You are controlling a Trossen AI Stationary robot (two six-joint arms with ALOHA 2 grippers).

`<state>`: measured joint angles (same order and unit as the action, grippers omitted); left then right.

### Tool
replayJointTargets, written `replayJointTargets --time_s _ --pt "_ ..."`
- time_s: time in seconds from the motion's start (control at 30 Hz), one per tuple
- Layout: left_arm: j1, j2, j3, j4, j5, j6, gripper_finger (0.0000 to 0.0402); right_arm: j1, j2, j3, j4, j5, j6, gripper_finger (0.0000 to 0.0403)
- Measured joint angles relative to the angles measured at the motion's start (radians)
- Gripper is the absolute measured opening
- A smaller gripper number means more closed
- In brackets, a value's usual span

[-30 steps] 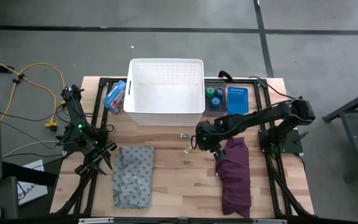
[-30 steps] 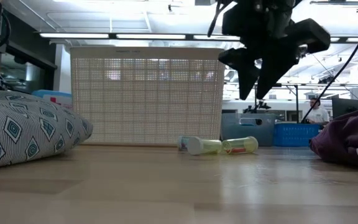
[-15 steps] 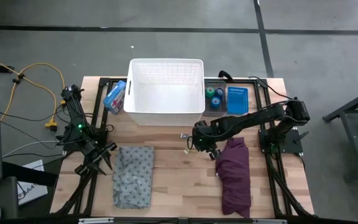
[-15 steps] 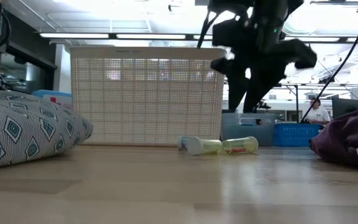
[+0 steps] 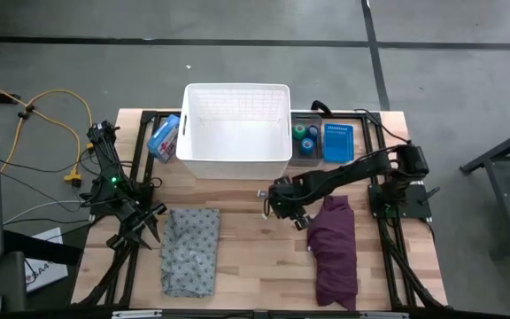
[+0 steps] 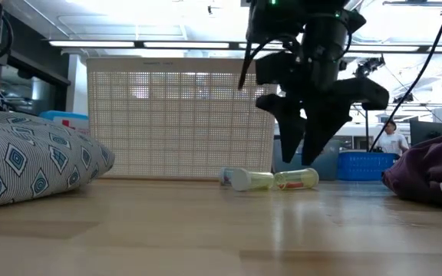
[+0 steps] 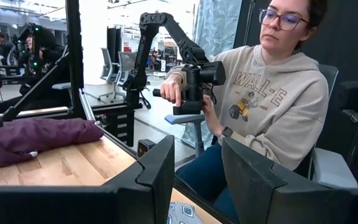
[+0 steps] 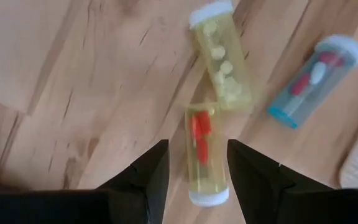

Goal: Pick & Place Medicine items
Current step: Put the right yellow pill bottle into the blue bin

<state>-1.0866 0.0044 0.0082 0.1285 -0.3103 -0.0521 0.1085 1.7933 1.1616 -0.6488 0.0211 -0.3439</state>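
A basket [image 5: 237, 133] stood at upper centre of the high view. Three vials [image 5: 265, 202] lay just below it, one cloth [image 5: 190, 251] lower left, another cloth [image 5: 335, 248] lower right.

3 small pill bottles lay on their sides on the wooden tabletop, just in front of the white basket's right front corner, near the table's middle. A yellowish bottle with red capsules [image 8: 201, 155] had a white cap. A second yellowish bottle with pale tablets [image 8: 222, 65], also white-capped, touched it end to end at an angle. A blue bottle with a white cap [image 8: 312, 79], holding red and white pills, lay just beside them.
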Motion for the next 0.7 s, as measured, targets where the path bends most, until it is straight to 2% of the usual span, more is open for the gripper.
replayJointTargets --time_s 0.7 --pt "0.0 0.0 0.0 0.003 0.0 0.0 0.0127 -0.018 0.035 0.001 0.045 -0.039 0.003 0.0151"
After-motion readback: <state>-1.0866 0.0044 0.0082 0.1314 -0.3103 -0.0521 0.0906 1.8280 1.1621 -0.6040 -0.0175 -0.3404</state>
